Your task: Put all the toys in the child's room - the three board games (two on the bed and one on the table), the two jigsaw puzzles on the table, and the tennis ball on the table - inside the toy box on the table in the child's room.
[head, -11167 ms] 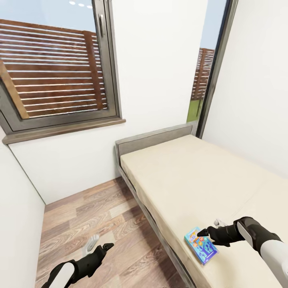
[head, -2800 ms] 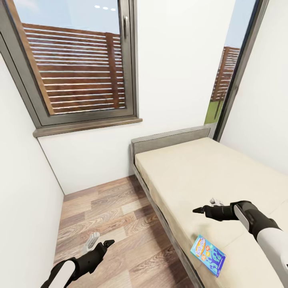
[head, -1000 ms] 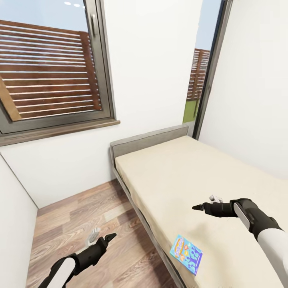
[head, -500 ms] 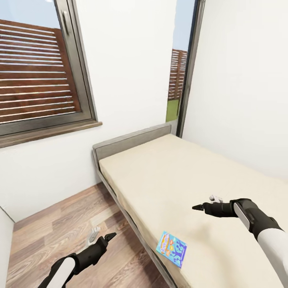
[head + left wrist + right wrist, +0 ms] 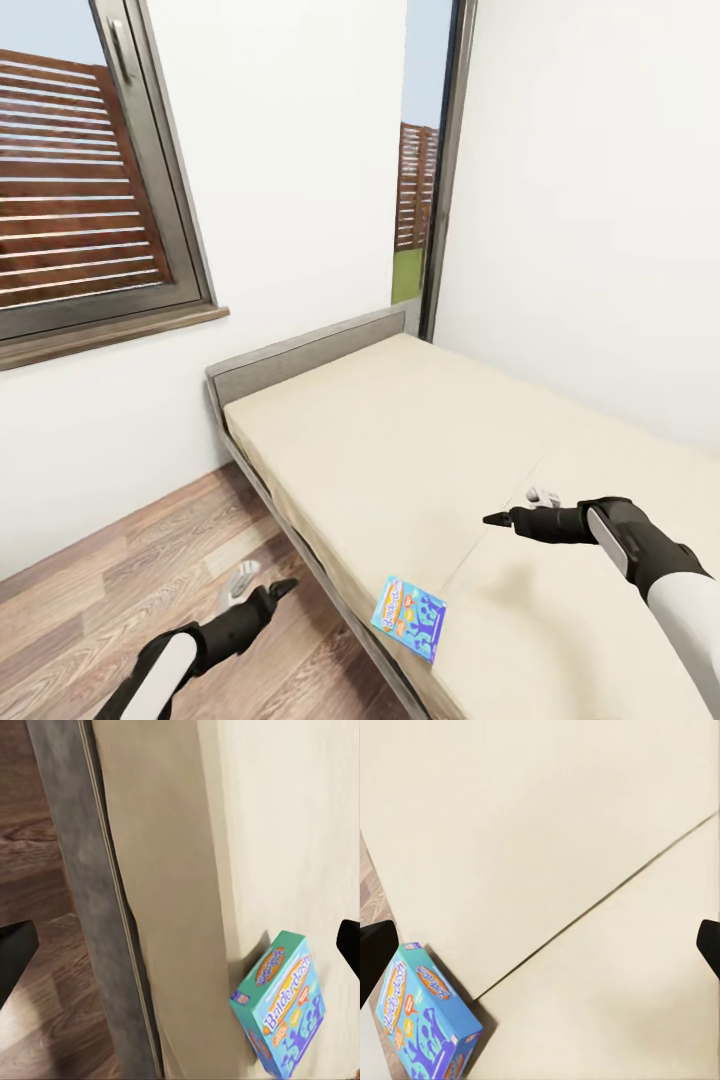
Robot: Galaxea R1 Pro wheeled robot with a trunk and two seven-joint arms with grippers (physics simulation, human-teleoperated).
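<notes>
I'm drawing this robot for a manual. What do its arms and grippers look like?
Both arms have glossy white forearm shells leading into black wrist sections. The right gripper and left gripper are black with slim tapered fingers. A small pale-grey part sits beside each wrist.

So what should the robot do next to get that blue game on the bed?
Probably lower the open right gripper toward the blue board game. It lies flat near the bed edge, and the gripper hovers apart from it, holding nothing.

White walls (image 5: 300, 150), slatted window (image 5: 70, 180), plank floor (image 5: 120, 560)
</notes>
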